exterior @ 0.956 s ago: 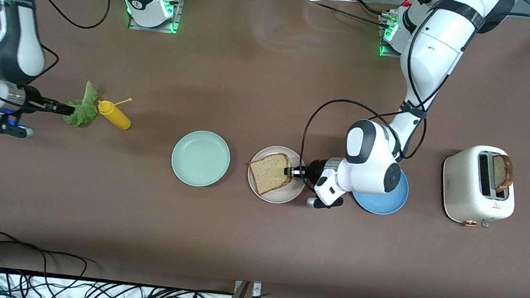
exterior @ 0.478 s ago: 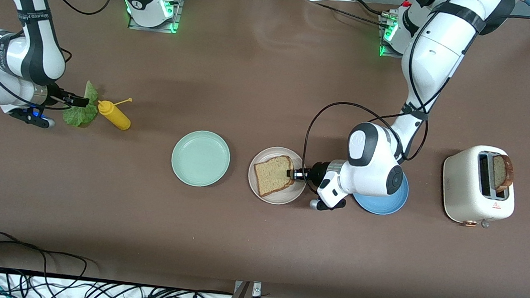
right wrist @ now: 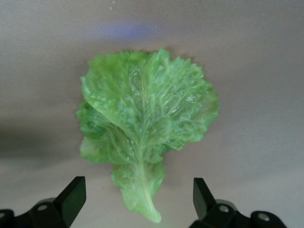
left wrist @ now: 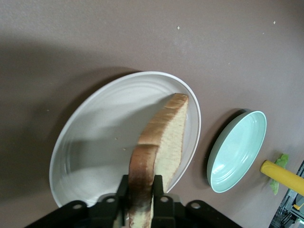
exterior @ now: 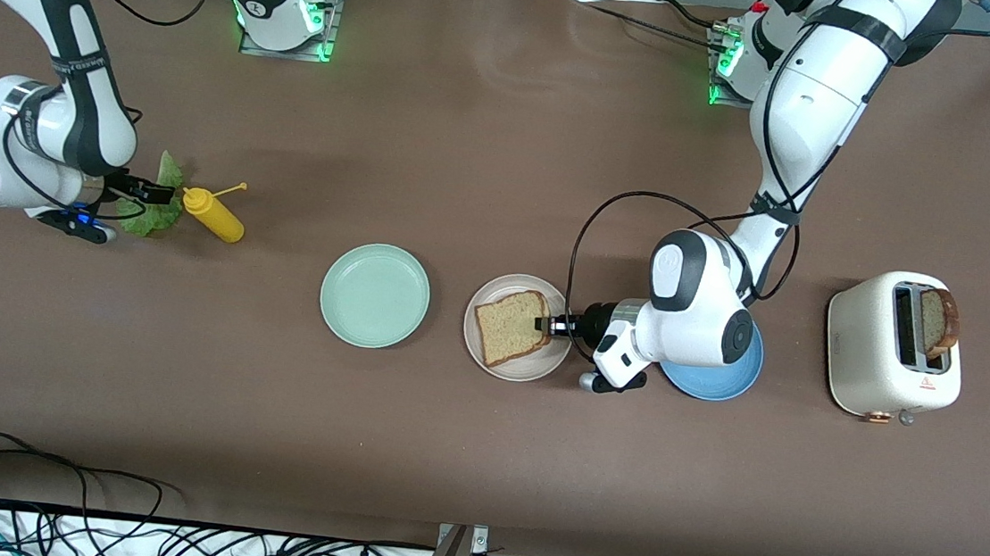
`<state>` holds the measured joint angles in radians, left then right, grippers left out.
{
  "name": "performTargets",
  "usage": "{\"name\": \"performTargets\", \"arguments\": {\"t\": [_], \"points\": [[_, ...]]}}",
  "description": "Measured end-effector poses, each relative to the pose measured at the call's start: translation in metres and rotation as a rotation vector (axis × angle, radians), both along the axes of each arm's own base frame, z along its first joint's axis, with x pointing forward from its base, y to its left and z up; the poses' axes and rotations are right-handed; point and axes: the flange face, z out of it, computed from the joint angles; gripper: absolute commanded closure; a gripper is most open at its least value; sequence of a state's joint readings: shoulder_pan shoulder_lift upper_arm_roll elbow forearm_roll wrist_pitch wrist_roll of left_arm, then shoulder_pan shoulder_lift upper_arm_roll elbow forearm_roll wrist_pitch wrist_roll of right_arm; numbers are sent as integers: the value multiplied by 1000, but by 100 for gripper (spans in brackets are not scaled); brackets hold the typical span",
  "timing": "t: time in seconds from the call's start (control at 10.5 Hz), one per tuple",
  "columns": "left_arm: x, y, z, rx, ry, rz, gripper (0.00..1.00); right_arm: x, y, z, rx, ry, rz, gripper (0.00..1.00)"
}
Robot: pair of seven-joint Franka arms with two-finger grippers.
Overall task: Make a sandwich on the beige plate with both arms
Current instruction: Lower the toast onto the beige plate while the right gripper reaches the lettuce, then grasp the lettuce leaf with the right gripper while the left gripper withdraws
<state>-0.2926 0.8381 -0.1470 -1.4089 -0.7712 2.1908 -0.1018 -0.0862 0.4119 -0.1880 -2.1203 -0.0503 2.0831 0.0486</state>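
Left end effector [exterior: 538, 323] pinches my bread slice [exterior: 510, 326] over the beige plate [exterior: 532, 366], risking a tilted drop, while right end effector [right wrist: 137, 202], spread, hovers above lettuce [right wrist: 145, 121].

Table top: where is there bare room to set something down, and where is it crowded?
Free: the brown table nearer the camera than the plates, and between the plates and the arm bases. Crowded: the row of green plate, beige plate with its bread slice, blue plate, toaster; also lettuce beside the mustard bottle.
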Motion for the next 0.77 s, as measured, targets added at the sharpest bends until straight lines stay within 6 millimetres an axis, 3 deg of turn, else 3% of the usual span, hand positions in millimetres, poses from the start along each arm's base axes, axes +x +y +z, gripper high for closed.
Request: {"name": "performTargets", "arguments": {"t": [0.1,0.19,0.29,0.48,0.77], "points": [[2,6,-1,7,-4,5,0,-2,0,-7,0,12,-1,0],[5,11,-2,13,-8,10,0,-4,-3,-13,0,25,-5,26],[6,14,-2,15,-11,12,0,-6,-5,-18,-2,33,-9,66],[11,16,2,21,-45,34,0,-8,-7,-22,-3,39,-13,100],[28,42,23,40,-141,126,0,-7,-8,-21,-4,37,-13,100]]}}
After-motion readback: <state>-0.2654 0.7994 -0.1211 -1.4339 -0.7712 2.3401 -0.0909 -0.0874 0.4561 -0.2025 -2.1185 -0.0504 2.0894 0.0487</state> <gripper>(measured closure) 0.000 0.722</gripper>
